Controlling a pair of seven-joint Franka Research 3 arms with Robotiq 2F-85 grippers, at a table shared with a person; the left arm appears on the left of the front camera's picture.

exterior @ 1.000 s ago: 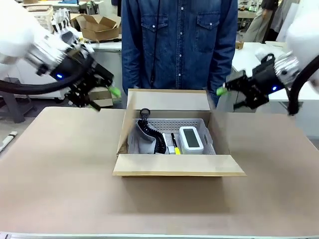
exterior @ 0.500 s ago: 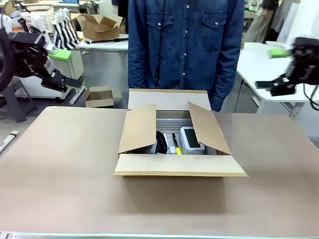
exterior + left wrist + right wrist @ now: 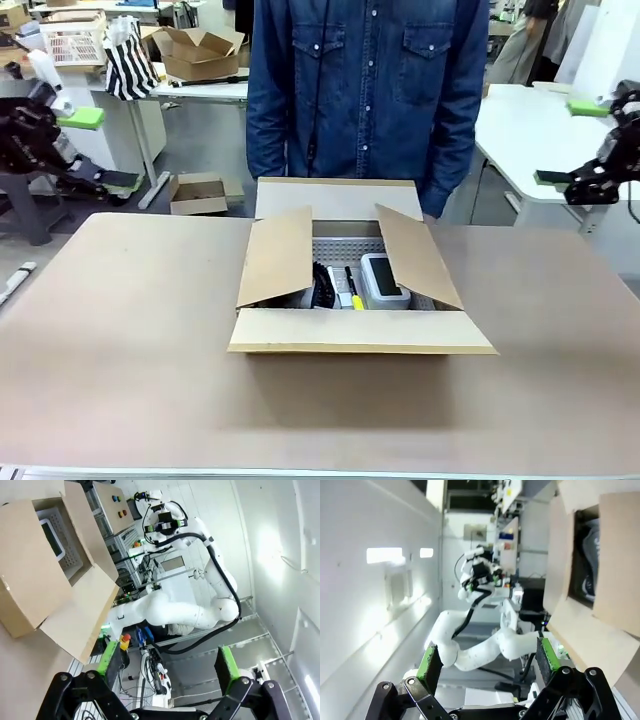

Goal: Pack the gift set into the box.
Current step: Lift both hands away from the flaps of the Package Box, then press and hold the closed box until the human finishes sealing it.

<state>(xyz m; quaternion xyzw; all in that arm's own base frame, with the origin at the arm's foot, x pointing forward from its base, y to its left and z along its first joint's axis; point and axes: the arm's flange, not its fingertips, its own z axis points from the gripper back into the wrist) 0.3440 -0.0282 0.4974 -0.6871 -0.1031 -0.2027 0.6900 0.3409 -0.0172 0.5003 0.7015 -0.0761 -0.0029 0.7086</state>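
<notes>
The box (image 3: 360, 333) sits mid-table (image 3: 130, 350), its near flap folded out and its far flap open toward the person (image 3: 365, 90) standing just behind. Its two side flaps lean half inward over the opening. They partly hide a white tray (image 3: 345, 246) holding a white device (image 3: 383, 278), a yellow-tipped pen (image 3: 351, 288) and something black. The left gripper (image 3: 100, 148) and right gripper (image 3: 570, 142) hang beyond the table's far corners, well apart from the box, fingers spread with nothing between. A small carton (image 3: 200, 192) lies on the floor behind.
</notes>
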